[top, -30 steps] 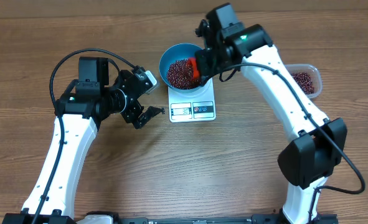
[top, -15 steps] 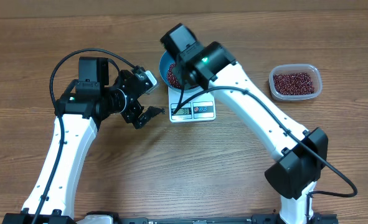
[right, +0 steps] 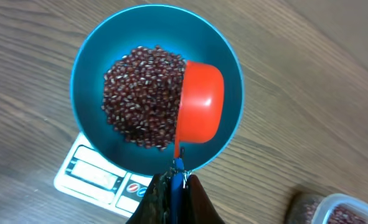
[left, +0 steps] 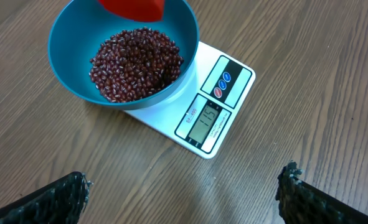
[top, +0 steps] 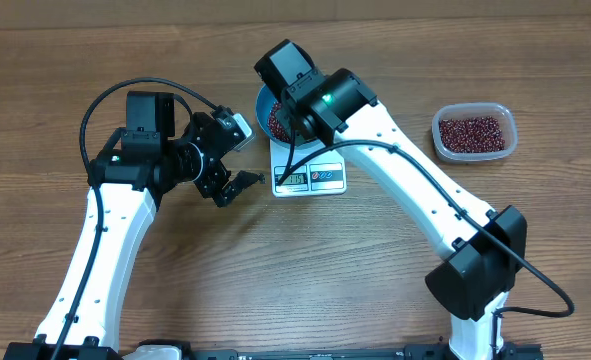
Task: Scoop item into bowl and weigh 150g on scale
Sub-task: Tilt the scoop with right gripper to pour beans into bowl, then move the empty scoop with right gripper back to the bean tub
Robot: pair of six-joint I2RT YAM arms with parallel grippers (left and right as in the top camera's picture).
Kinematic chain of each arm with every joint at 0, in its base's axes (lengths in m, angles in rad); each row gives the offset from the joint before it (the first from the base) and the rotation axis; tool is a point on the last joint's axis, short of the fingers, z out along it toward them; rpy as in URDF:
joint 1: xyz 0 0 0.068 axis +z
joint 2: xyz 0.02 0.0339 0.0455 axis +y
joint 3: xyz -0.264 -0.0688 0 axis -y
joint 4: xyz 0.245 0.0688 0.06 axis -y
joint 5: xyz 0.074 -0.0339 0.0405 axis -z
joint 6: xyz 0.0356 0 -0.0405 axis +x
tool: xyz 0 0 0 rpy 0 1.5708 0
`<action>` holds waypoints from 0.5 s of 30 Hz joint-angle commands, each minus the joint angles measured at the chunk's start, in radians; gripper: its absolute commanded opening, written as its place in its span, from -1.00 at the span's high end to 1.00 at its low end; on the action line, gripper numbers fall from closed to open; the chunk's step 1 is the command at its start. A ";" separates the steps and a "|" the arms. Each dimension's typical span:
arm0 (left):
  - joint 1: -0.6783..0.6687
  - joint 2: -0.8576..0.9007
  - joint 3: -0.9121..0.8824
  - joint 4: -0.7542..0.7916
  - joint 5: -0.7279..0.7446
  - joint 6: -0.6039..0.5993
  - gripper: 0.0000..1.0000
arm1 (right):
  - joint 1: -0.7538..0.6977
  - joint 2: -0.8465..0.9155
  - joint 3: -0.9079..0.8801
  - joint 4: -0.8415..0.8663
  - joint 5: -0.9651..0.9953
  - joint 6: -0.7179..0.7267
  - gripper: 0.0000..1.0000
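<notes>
A red scoop (right: pixel 201 102) is clamped in the right gripper's (right: pixel 175 179) jaws over the bowl (right: pixel 87 62). The left gripper's (left: pixel 184 193) jaws are spread open.

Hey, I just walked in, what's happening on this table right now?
A two-armed robot is weighing out red-brown beans. The right arm's jaws are shut on the handle of a red scoop, which is tipped on its side over the blue bowl. The bowl sits on the white scale and holds a mound of them. More beans sit in a clear tub off to the right. The left arm hangs beside the scale with its jaws open and empty.
</notes>
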State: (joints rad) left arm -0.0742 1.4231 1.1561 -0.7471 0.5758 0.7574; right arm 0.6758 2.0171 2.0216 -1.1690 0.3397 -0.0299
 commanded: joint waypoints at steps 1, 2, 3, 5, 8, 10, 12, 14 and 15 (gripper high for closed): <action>0.002 -0.005 -0.006 0.000 0.016 -0.014 -0.99 | -0.054 -0.094 0.034 0.000 -0.092 0.000 0.93; 0.002 -0.005 -0.006 0.000 0.016 -0.014 -0.99 | -0.071 -0.110 0.034 -0.003 -0.119 0.000 0.93; 0.002 -0.005 -0.006 0.000 0.016 -0.014 -0.99 | -0.095 -0.131 0.034 -0.008 -0.153 0.000 0.93; 0.002 -0.005 -0.006 0.000 0.016 -0.014 -0.99 | -0.142 -0.167 0.034 -0.021 -0.220 0.000 0.93; 0.002 -0.005 -0.006 0.000 0.016 -0.014 -0.99 | -0.240 -0.225 0.034 -0.053 -0.340 -0.001 0.93; 0.002 -0.005 -0.006 0.000 0.016 -0.014 -0.99 | -0.319 -0.260 0.034 -0.082 -0.412 -0.001 0.93; 0.002 -0.005 -0.006 -0.001 0.016 -0.014 -1.00 | -0.407 -0.290 0.034 -0.117 -0.468 -0.002 0.93; 0.002 -0.005 -0.006 -0.001 0.016 -0.014 -1.00 | -0.496 -0.311 0.034 -0.154 -0.498 -0.005 0.93; 0.002 -0.005 -0.006 -0.001 0.016 -0.014 -0.99 | -0.536 -0.315 0.034 -0.171 -0.504 -0.005 0.93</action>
State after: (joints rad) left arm -0.0742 1.4231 1.1561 -0.7471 0.5758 0.7574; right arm 0.2108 1.7348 2.0312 -1.3235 -0.0673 -0.0303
